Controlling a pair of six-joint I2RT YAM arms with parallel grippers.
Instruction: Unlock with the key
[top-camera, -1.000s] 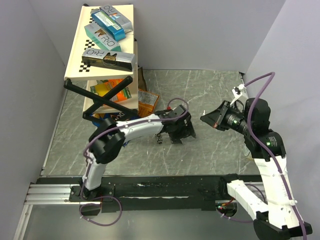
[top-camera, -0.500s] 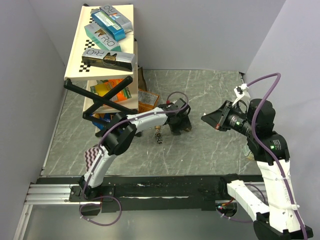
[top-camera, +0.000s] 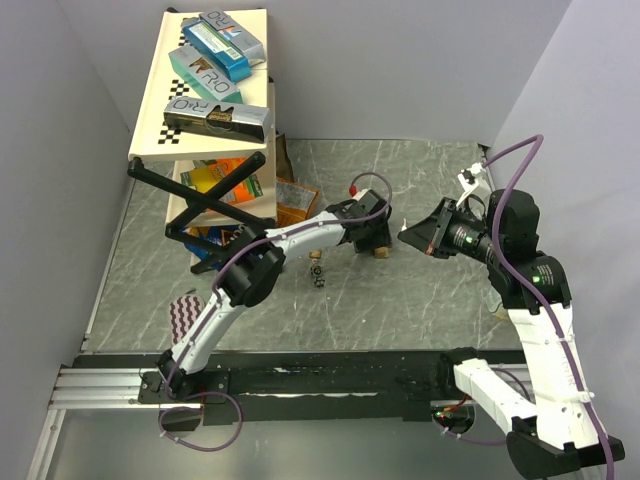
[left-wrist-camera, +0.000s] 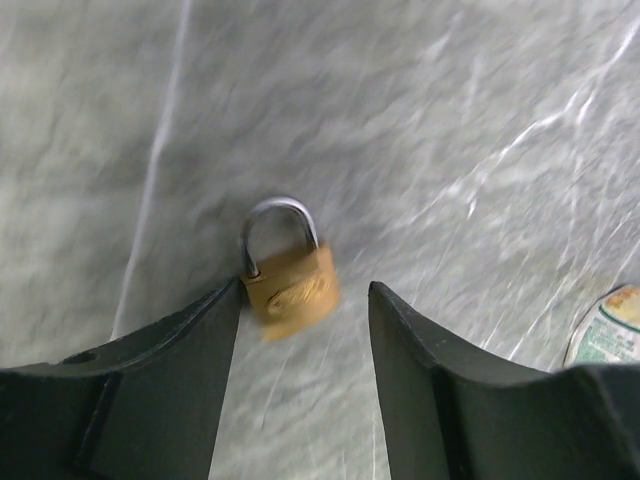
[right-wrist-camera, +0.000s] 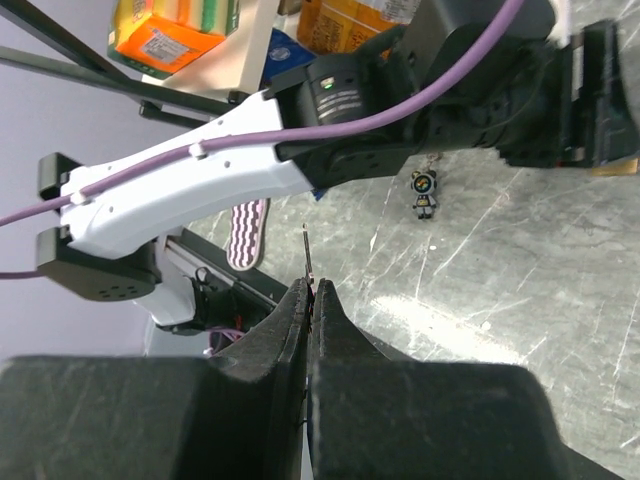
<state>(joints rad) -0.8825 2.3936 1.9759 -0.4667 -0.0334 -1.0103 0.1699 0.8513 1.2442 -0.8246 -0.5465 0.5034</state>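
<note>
A small brass padlock (left-wrist-camera: 290, 285) with a silver shackle lies on the marble table between the fingers of my open left gripper (left-wrist-camera: 305, 300), touching the left finger. In the top view the left gripper (top-camera: 371, 238) is over the padlock (top-camera: 383, 251) at mid-table. My right gripper (right-wrist-camera: 310, 290) is shut on a thin metal blade (right-wrist-camera: 307, 250) that sticks out past the fingertips. In the top view it (top-camera: 404, 235) hovers just right of the padlock. A small dark robot-like figurine lies on the table left of the left gripper; it also shows in the right wrist view (right-wrist-camera: 424, 192).
A tilted shelf rack (top-camera: 200, 110) with boxes stands at the back left, and orange packets (top-camera: 295, 205) lie at its foot. A striped flat object (top-camera: 183, 315) lies near the left arm's base. Grey walls close in on the left, right and back.
My left gripper has moved farther back, and the padlock now shows at its tip. My right gripper has stayed where it was, still shut.
</note>
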